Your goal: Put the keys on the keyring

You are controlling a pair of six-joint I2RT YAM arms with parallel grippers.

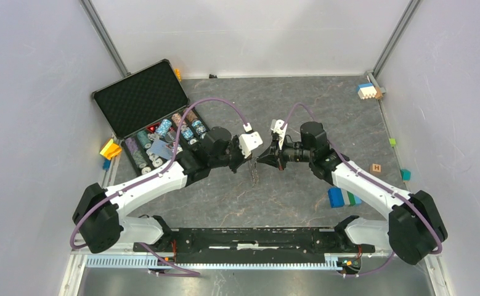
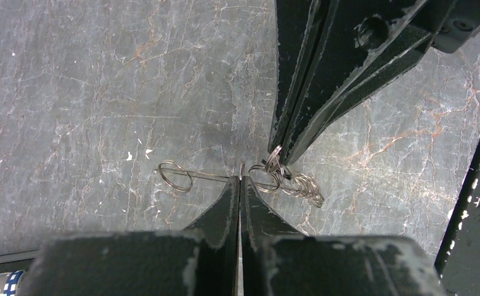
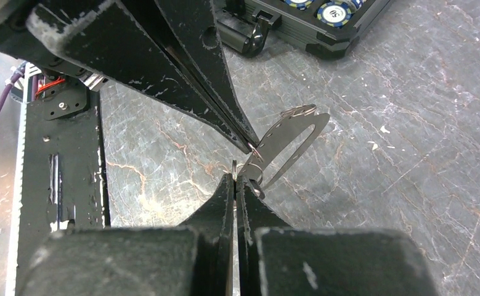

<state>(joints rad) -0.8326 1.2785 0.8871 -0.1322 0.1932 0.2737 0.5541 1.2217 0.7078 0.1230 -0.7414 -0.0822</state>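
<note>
Currently held above table (image 1: 286, 105) centre | left gripper (image 2: 240, 180) and right gripper (image 3: 235, 179) tip to tip, jaws fully closed, each nipping a split ring (image 2: 275, 158) beside the keyring (image 3: 289, 126); key not made out | keyring likely light, stiff, slippery; pinch its flat band

Left claw (image 1: 248, 155) and right claw (image 1: 263, 158) meet tip to tip over bench (image 1: 286, 98); thin keyring (image 1: 253, 171) dangles beneath. Open black case (image 1: 140, 98) left, blue block (image 1: 336, 197) right.
</note>
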